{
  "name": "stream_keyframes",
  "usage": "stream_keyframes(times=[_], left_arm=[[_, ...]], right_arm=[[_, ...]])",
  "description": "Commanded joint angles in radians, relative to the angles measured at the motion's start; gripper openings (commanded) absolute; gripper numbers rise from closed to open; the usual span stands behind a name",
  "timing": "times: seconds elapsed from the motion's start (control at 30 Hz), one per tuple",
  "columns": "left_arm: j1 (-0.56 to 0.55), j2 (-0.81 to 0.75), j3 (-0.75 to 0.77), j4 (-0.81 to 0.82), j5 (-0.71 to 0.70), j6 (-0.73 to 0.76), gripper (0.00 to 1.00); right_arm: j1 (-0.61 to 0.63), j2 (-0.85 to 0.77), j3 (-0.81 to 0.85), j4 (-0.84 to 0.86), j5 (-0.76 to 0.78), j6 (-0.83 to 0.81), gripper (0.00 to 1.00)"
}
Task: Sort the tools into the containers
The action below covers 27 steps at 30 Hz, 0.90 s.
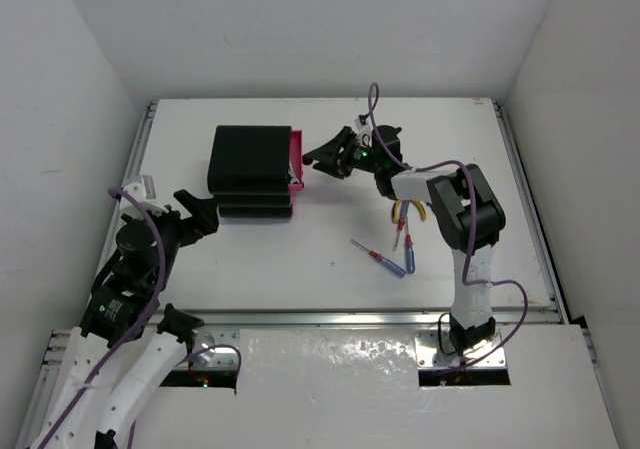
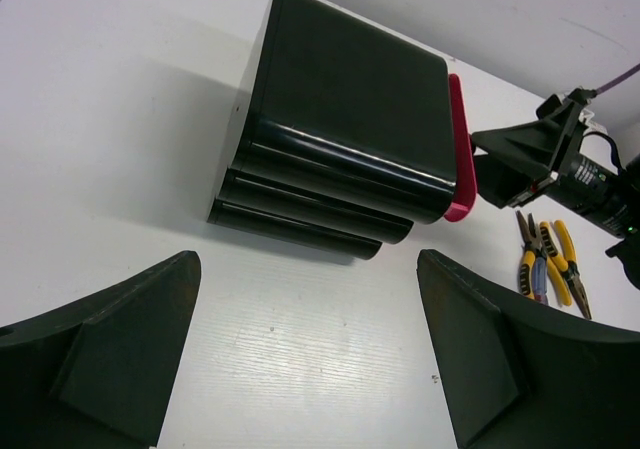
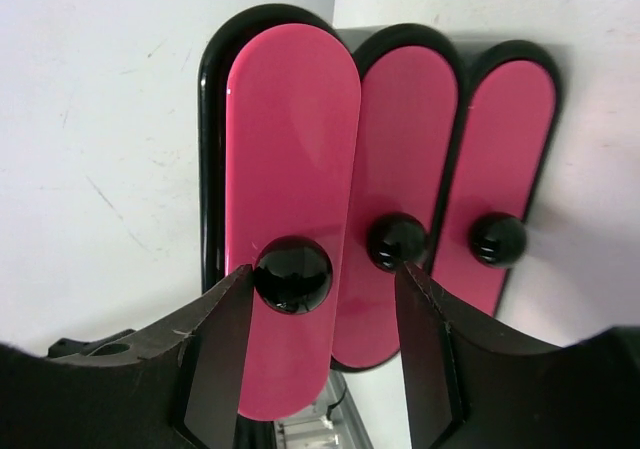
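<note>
Before the black box-shaped chest (image 1: 250,164), right gripper (image 3: 322,269), apart, straddles the top drawer's round black knob (image 3: 292,274), apparently to pull; left gripper (image 2: 308,259) also apart

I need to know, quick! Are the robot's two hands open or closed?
Left gripper: open, empty.
Right gripper: open, fingers either side of a drawer knob, not clamped on it.
</note>
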Motion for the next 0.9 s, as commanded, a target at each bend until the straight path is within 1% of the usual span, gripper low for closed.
stream_keyframes(times=[0.0, 0.13, 0.37, 0.87], left_arm=[[-0.011, -0.008, 0.005, 0.046, 0.010, 0.014, 0.88], [-0.011, -0.007, 0.005, 0.048, 0.013, 0.015, 0.88], [-0.011, -0.001, 0.005, 0.049, 0.014, 0.017, 0.88], [-0.011, -0.005, 0.005, 0.051, 0.019, 0.020, 0.88]], right_arm=[[-0.024, -0.031, -0.060, 0.062, -0.006, -0.018, 0.55], [-0.022, 0.000, -0.037, 0.087, -0.044, -0.015, 0.55], [0.031, 0.023, 0.101, -0.046, -0.052, -0.073, 0.54], [0.071, 0.089, 0.199, -0.097, -0.028, -0.064, 0.51]])
